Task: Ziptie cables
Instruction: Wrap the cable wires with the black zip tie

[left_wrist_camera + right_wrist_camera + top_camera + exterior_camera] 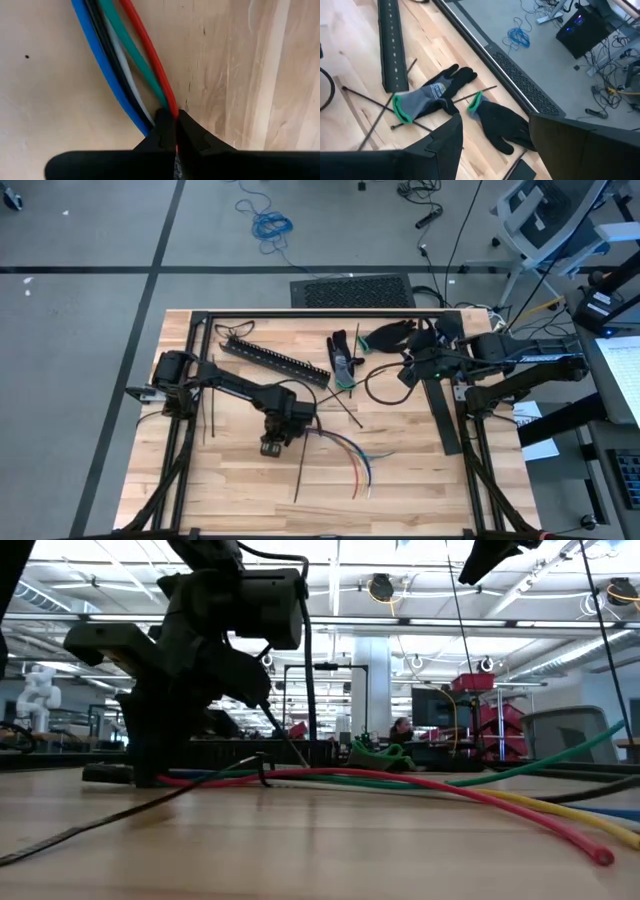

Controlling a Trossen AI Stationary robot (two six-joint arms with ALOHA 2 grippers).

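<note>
Wooden tabletop fills the working area, with an open workshop beyond it; the cables (345,452) lie near the middle of the table (420,480), gathered at one end under the left gripper (272,442) and fanning out loose toward the right side and front edge. Their long axis runs roughly across the table from the left gripper rightward, the free tips curling toward the front; in the left wrist view blue, black, white, green and red strands (127,60) converge into the left gripper's fingertips (165,131), which are pressed together, pinching the bundle at its gathered end. A ziptie appears wrapped round the cables, so my judgement is that the task is near its end: bundle held, tie already threaded round it. The zipties (303,465) lie scattered as thin dark strips, one looped round the cables and pointing toward the front edge, others farther back near a pair of gloves (345,360); a black slotted rail (275,360) lies diagonally behind the left arm. The right gripper (495,145) hangs above the back right of the table with its jaws spread and empty, over the gloves.
</note>
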